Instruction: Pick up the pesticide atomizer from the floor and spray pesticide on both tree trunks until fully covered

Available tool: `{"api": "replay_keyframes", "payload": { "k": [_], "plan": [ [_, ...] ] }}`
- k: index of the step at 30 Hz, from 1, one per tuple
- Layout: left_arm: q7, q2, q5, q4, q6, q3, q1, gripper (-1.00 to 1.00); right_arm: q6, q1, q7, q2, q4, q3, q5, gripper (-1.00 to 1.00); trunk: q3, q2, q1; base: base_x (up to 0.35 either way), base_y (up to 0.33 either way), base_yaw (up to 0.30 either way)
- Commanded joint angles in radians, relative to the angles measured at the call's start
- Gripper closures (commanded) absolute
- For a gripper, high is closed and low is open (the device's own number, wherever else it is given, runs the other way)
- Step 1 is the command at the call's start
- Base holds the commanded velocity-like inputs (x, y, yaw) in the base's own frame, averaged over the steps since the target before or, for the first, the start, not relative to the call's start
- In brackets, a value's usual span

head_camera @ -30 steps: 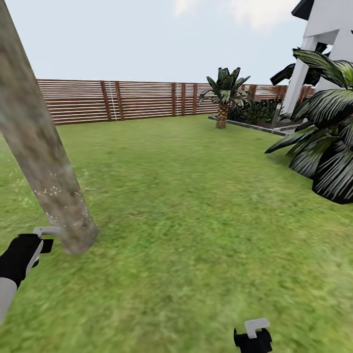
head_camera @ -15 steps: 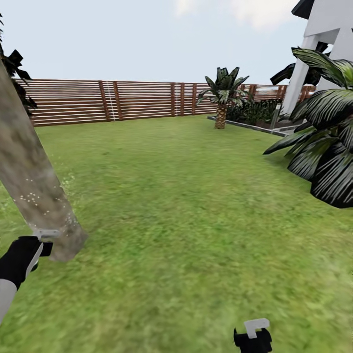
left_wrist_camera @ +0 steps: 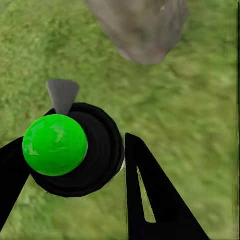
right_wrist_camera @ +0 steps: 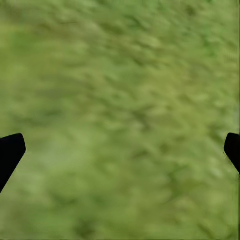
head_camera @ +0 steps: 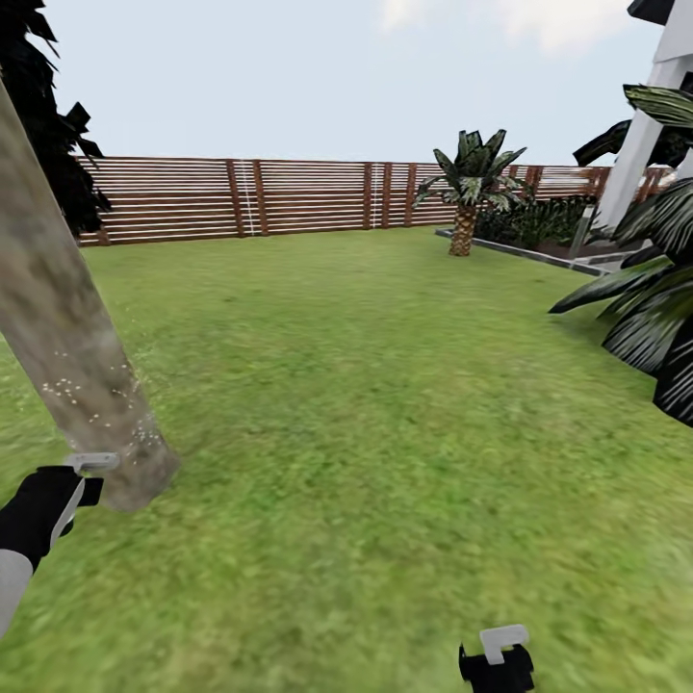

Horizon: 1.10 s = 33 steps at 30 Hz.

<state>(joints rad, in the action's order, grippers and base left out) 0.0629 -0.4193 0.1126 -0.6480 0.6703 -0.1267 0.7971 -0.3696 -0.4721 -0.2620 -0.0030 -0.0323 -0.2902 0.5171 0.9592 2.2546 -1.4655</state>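
Observation:
A thick mottled grey-brown tree trunk [head_camera: 67,356] leans up the left of the head view, with white specks on its lower part. My left gripper [head_camera: 58,491] is just before the trunk's base, shut on the pesticide atomizer [head_camera: 91,462], whose grey nozzle is well short of the bark. In the left wrist view the atomizer [left_wrist_camera: 55,145] is a black round body with a green ball on top, held between the black fingers [left_wrist_camera: 150,190], its nozzle aimed at the trunk's foot [left_wrist_camera: 140,25]. My right gripper [head_camera: 496,659] hangs low over the lawn, open and empty [right_wrist_camera: 120,150].
A brown slat fence [head_camera: 289,197] closes the lawn at the back. A short palm [head_camera: 469,188] stands by a paved edge [head_camera: 520,252]. Large palm leaves [head_camera: 654,318] and a white building [head_camera: 654,115] are at the right. A dark tree [head_camera: 53,125] rises behind the trunk.
The camera has turned a little left, so the fence, palm and building shifted right in the picture. Both grippers hold their places in the view.

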Motion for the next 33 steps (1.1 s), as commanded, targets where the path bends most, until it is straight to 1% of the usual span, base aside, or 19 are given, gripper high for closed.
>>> {"api": "replay_keyframes", "payload": {
  "k": [1,4,6,8,9,12,15,16,17,19,21,25,33],
  "plan": [
    [-0.003,0.000,0.011,0.002,0.004,-0.003,0.000,1.00,-0.003,-0.001,-0.004,0.000,0.002,-0.007,0.011,-1.00,0.001,0.000,0.000,0.281,-0.143,0.011],
    [-0.003,-0.002,0.010,0.056,-0.010,-0.007,-0.012,1.00,-0.003,-0.001,-0.003,0.000,0.002,-0.007,0.011,-1.00,0.001,0.000,0.000,0.283,-0.140,0.003],
    [-0.002,-0.007,0.009,0.069,-0.016,-0.014,-0.025,1.00,-0.003,-0.001,-0.004,0.000,0.002,-0.007,0.011,-1.00,0.001,0.000,0.000,0.282,-0.139,0.001],
    [-0.002,-0.009,0.008,0.071,-0.022,-0.039,-0.038,1.00,-0.003,-0.001,-0.003,0.000,0.002,-0.007,0.011,-1.00,0.001,0.000,0.000,0.279,-0.139,0.000],
    [-0.001,-0.009,0.008,0.071,-0.035,-0.051,-0.040,1.00,-0.003,-0.001,-0.003,0.000,0.002,-0.007,0.011,-1.00,0.001,0.000,0.000,0.247,-0.113,0.009],
    [0.033,-0.002,0.005,0.074,-0.096,-0.063,-0.043,1.00,-0.004,-0.001,-0.004,0.000,0.002,-0.007,0.012,-1.00,0.001,0.000,0.000,0.090,-0.035,0.151],
    [0.069,0.025,-0.014,0.125,-0.205,-0.072,-0.043,1.00,-0.003,-0.001,-0.005,0.000,0.002,-0.007,0.011,-1.00,0.001,0.000,0.000,0.015,-0.006,0.255],
    [0.115,0.036,-0.044,0.150,-0.267,-0.107,-0.043,1.00,-0.004,-0.001,-0.005,0.000,0.000,-0.007,0.010,-1.00,0.001,0.000,0.000,0.003,-0.001,0.274],
    [0.132,0.040,-0.062,0.164,-0.287,-0.128,-0.044,1.00,-0.004,-0.001,-0.005,0.000,0.000,-0.007,0.009,-1.00,0.001,0.000,0.000,0.001,-0.001,0.276],
    [0.145,0.046,-0.079,0.225,-0.315,-0.146,-0.045,1.00,-0.005,-0.001,-0.005,0.000,0.000,-0.007,0.010,-1.00,0.001,0.000,0.000,0.001,0.000,0.277],
    [0.143,0.054,-0.079,0.255,-0.362,-0.151,-0.045,1.00,-0.005,-0.001,-0.005,0.000,0.000,-0.007,0.010,-1.00,0.001,0.000,0.000,0.000,0.000,0.277],
    [0.138,0.077,-0.078,0.261,-0.374,-0.151,-0.045,1.00,-0.005,-0.001,-0.005,0.000,0.000,-0.007,0.010,-1.00,0.001,0.000,0.000,0.026,-0.016,0.274],
    [0.143,0.087,-0.080,0.263,-0.361,-0.151,-0.045,1.00,-0.005,-0.001,-0.005,0.000,0.000,-0.007,0.009,-1.00,0.001,0.000,0.000,0.220,-0.149,0.042]
  ]
}}
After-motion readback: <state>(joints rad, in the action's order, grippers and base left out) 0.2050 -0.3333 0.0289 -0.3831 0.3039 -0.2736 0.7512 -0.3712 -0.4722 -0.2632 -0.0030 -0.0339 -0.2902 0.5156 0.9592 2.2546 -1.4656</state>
